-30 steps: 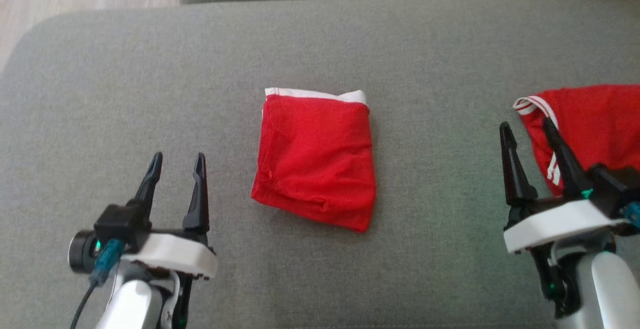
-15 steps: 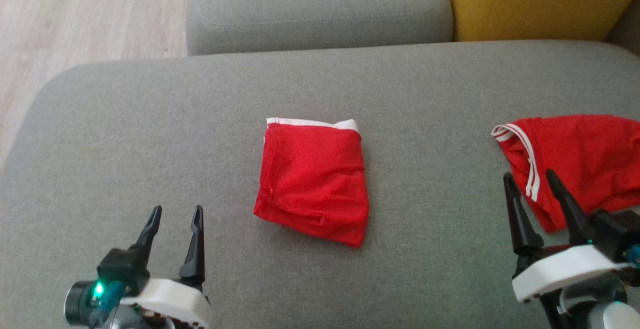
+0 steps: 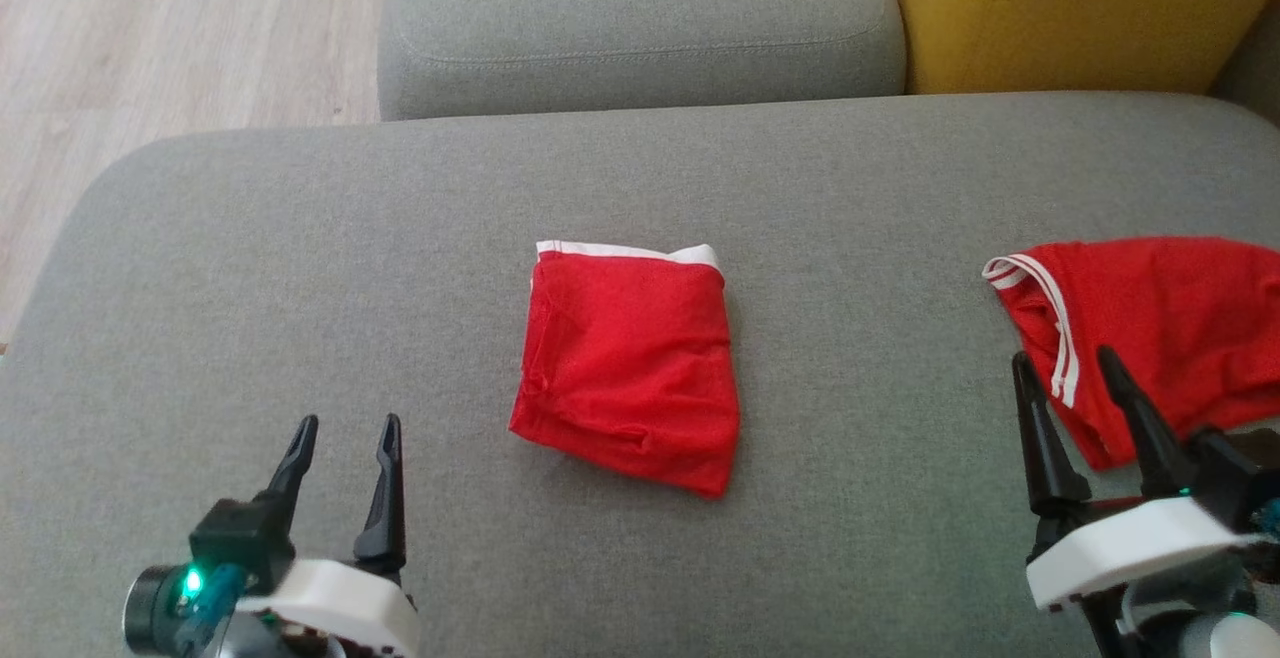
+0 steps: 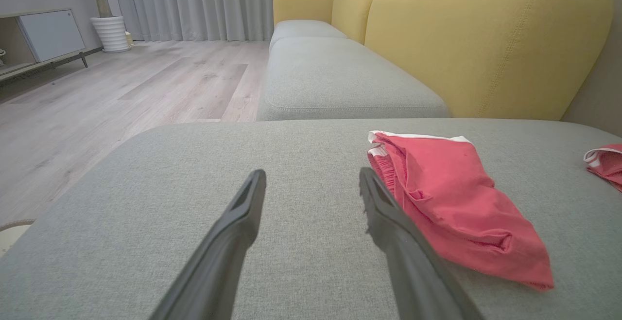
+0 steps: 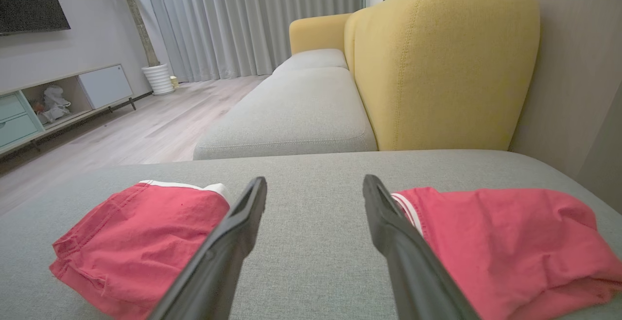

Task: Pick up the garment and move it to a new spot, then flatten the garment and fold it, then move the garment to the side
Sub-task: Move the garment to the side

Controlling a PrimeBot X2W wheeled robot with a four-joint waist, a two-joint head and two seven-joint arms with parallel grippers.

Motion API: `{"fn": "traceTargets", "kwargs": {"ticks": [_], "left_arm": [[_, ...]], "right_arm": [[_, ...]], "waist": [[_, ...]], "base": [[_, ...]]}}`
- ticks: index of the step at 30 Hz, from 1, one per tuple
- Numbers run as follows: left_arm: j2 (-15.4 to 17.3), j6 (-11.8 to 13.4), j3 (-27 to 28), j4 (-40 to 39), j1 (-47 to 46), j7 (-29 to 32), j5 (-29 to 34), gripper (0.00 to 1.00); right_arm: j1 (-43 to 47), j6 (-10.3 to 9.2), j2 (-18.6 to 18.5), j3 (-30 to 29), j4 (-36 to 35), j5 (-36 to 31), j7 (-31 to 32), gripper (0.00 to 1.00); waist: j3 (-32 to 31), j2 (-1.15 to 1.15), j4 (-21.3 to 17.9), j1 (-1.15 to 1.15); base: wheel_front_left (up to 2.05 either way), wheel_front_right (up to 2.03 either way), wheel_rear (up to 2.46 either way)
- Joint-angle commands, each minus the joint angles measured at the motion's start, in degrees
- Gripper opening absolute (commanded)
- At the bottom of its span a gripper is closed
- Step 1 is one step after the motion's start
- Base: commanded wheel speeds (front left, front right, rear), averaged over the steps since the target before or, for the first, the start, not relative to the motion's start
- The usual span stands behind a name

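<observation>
On the grey sofa seat [image 3: 300, 268] before us, the folded red garment [image 3: 628, 368] lies in the middle. Its white waistband is at the far edge and its slightly longer side runs away from us. Our left pincer [image 3: 349, 420] hovers near the garment's close left corner, jaws spread and empty; the garment sits just ahead and to that pincer's right. Our right pincer [image 3: 1062, 355] is likewise spread and empty. It is well apart from the folded piece and just beside a second red garment [image 3: 1160, 328], which lies looser at the right. We judge the fold done and the shift to the side not yet made. The left arm is the nearer one, and a reach rightward to the close edge looks the shortest way in.
</observation>
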Motion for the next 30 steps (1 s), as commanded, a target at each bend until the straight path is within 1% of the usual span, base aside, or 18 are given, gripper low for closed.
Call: {"fn": "traceTargets", "kwargs": {"ticks": [1,13,16,19,22,26,30], "left_arm": [[1.0,0.5,2.1,-2.4,-2.0,-0.1,-0.1,1.00],[1.1,0.7,1.4,-3.2,-3.0,0.0,0.1,1.00],[1.0,0.9,1.4,-3.5,-3.8,-0.1,0.1,1.00],[0.6,1.0,1.4,-4.1,-5.6,-0.5,0.2,1.00],[0.2,0.3,1.3,-3.4,-8.5,-1.4,0.1,1.00],[-0.7,-0.4,1.0,-2.0,-11.7,-2.8,0.1,1.00],[-1.7,-0.7,1.0,-0.1,-14.1,-4.0,-0.1,1.00]], "right_arm": [[-1.4,0.39,-0.2,1.0,-2.4,-0.5,0.0,1.00],[-1.8,0.39,0.1,0.7,-2.5,-1.2,0.5,1.00],[-2.6,0.39,0.2,0.4,-1.2,-0.8,0.9,1.00],[-5.4,0.39,0.6,1.4,2.4,0.2,0.9,1.00],[-9.3,0.39,0.8,3.6,7.7,0.2,0.2,1.00],[-14.7,0.39,1.0,8.1,16.1,-0.6,-1.1,1.00],[-19.3,0.39,1.2,12.7,25.1,0.8,-2.3,1.00]], "waist": [[0.1,0.00,0.1,0.00],[0.6,0.00,0.8,0.00],[1.8,0.00,1.5,0.00],[4.3,0.00,2.7,0.00],[7.0,0.00,4.7,0.00],[9.8,0.00,6.9,0.00],[11.6,0.00,8.6,0.00]], "base": [[0.00,0.00,0.00],[0.00,0.00,0.00],[0.00,0.00,0.00],[0.00,0.00,0.00],[0.00,0.00,0.00],[0.00,0.00,0.00],[0.00,0.00,0.00]]}}
